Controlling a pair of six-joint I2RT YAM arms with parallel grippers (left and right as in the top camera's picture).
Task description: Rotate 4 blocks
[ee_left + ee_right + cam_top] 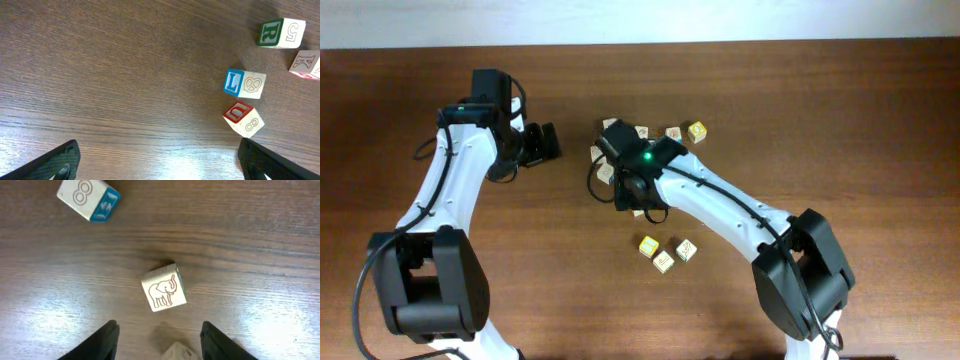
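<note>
On the table (880, 120), several blocks (663, 262) clustered, three more apart.

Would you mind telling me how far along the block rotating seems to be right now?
Possibly done: three blocks sit apart from the cluster, though a still cannot confirm they were turned. In hand: the right fingers stand open just short of the elephant block, not gripping. The left fingers are open and empty. Left: at least that one.

A dark wooden table (840, 110) carries scattered small blocks (686, 250).
</note>
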